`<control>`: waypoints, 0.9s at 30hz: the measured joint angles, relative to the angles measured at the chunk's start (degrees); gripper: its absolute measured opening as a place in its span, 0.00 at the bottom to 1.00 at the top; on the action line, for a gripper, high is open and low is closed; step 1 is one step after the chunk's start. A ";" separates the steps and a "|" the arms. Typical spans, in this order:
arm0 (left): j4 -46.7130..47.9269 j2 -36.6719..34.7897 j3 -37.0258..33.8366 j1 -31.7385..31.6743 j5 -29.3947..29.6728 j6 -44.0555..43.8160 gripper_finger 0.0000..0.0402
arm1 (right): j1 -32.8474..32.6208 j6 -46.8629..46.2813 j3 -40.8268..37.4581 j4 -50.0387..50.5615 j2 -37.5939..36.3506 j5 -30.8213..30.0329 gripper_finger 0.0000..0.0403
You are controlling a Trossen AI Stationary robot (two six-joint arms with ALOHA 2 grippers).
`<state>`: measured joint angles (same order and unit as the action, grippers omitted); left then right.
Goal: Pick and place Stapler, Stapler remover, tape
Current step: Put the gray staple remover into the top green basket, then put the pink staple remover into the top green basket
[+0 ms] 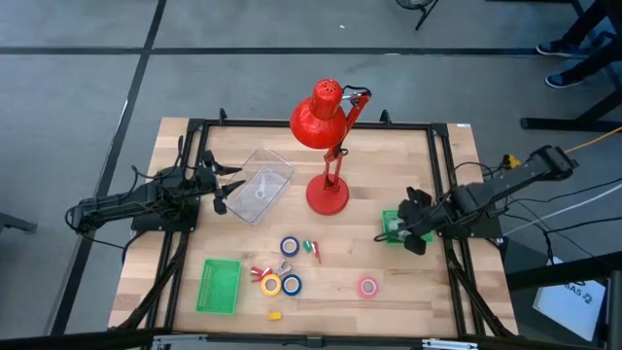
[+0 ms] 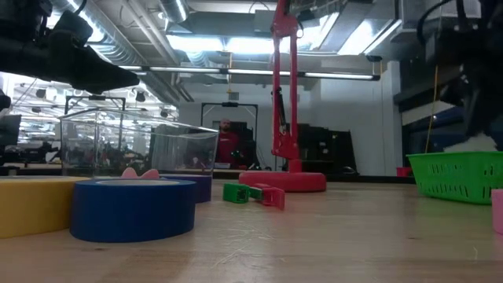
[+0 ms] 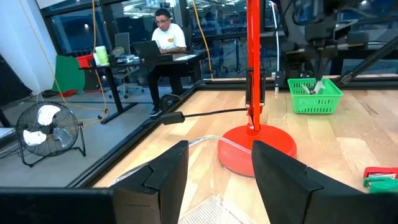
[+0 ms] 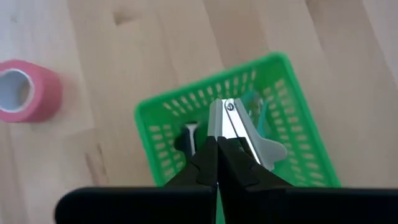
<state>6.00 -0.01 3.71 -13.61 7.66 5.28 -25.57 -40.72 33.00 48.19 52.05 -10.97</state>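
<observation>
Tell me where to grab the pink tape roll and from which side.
Come straight down on the pink tape roll: it lies flat, hole up, apart from the other rolls. Pinch its wall, one finger in the hole, one outside. The right pincer is nearest, but shut on the stapler remover.

red lamp point(image 1: 328, 146) blocking table centre, open wood point(image 1: 418, 301) front right

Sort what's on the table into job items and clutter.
Job: staple remover pinched by the right gripper over a small green basket; tape rolls, e.g. pink, blue.
Clutter: red lamp, clear bin, green tray.
</observation>
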 joint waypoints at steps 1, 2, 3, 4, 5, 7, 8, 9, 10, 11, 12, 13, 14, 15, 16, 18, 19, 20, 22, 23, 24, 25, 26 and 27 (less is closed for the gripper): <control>-0.02 0.00 0.00 -0.01 0.00 0.00 0.43 | -0.28 -0.83 -0.62 -0.14 0.00 -0.01 0.00; -0.02 0.00 0.00 0.00 0.00 0.00 0.43 | -0.52 -1.41 -1.20 -0.13 0.00 -0.01 0.00; 0.00 0.00 0.00 -0.02 0.00 0.00 0.43 | -0.72 -2.07 -1.67 -0.13 0.00 0.01 0.00; 0.00 0.00 0.00 -0.02 0.00 0.00 0.43 | -0.84 -2.49 -2.03 -0.12 0.00 0.00 0.00; -0.02 0.00 0.00 -0.01 0.00 0.00 0.44 | -0.91 -2.62 -2.19 -0.16 0.00 -0.01 0.00; 0.00 0.00 0.01 0.00 -0.01 0.00 0.44 | -0.91 -2.59 -2.21 -0.18 0.00 0.01 0.01; -0.02 0.00 0.00 -0.01 -0.01 0.00 0.44 | -0.91 -2.59 -2.21 -0.19 0.00 0.05 0.02; -0.01 0.00 0.00 -0.01 0.00 0.00 0.43 | -0.91 -2.57 -2.21 -0.18 0.00 0.25 0.03; 0.00 0.00 0.00 0.00 0.00 0.00 0.43 | -0.91 -2.58 -2.21 -0.24 0.00 0.58 0.05; -0.02 0.00 0.00 -0.02 0.00 0.00 0.43 | -0.91 -2.52 -2.21 -0.23 0.00 1.17 0.06; 0.00 0.00 0.02 -0.02 0.00 0.00 0.43 | -0.91 -2.42 -2.21 -0.23 0.00 1.37 0.07; 0.00 0.00 0.00 -0.02 -0.02 0.00 0.43 | -0.92 -2.38 -2.21 -0.23 0.00 1.37 0.08; 0.00 0.00 0.00 -0.02 0.00 0.00 0.43 | -0.91 -2.39 -2.21 -0.23 0.00 1.37 0.08; 0.00 0.00 0.00 -0.02 0.00 0.00 0.44 | -0.91 -2.40 -2.21 -0.23 0.00 1.37 0.09; 0.00 0.00 0.00 -0.01 -0.01 0.00 0.44 | -0.91 -2.39 -2.21 -0.24 0.00 1.37 0.10; 0.00 0.00 0.00 -0.02 0.00 0.00 0.44 | -0.93 -2.38 -2.21 -0.25 0.00 1.39 0.11; -0.01 0.00 0.00 -0.01 0.00 0.00 0.43 | -0.91 -2.40 -2.21 -0.23 0.00 1.39 0.12; 0.00 0.00 0.00 0.00 0.00 0.00 0.43 | -0.91 -2.40 -2.21 -0.25 0.00 1.38 0.13; 0.00 0.00 0.00 -0.01 0.00 0.00 0.43 | -0.92 -2.53 -2.21 -0.37 0.00 1.55 0.14; 0.00 0.00 0.00 0.00 0.00 0.00 0.43 | -0.91 -2.53 -2.21 -0.42 0.00 1.61 0.15; 0.00 0.00 0.00 -0.01 -0.02 0.00 0.44 | -0.91 -2.50 -2.21 -0.49 0.00 1.89 0.16; 0.00 0.00 0.00 0.00 -0.01 0.00 0.44 | -0.91 -2.33 -2.21 -0.69 0.00 2.37 0.17; 0.00 0.00 0.00 -0.02 0.00 0.00 0.44 | -0.91 -1.98 -2.21 -0.97 0.00 3.13 0.18; 0.00 0.00 0.00 -0.01 -0.01 0.00 0.44 | -0.92 -1.26 -2.21 -1.28 0.00 3.84 0.18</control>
<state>6.00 -0.01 3.71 -13.62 7.66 5.28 -26.49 -41.97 30.79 46.91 52.05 -7.13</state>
